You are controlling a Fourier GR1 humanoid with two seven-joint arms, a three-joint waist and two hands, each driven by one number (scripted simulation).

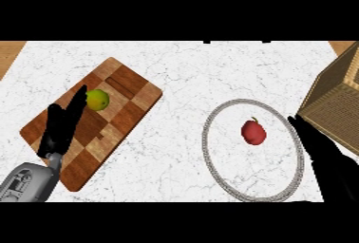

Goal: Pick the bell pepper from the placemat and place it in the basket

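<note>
A red bell pepper (254, 132) lies near the middle of a round white placemat (217, 161) with a grey braided rim. The woven tan basket (338, 109) stands at the right edge, just beyond the placemat. My right hand (321, 152) comes in from the lower right, fingers straight and open, lying over the placemat's right rim a short way right of the pepper and not touching it. My left hand (61, 124) rests open, fingers up, over the wooden board at the left.
A checkered wooden cutting board (119, 123) lies at the left with a yellow-green fruit (97, 99) on it, close to my left fingertips. White marble counter (189, 76) lies between board and placemat.
</note>
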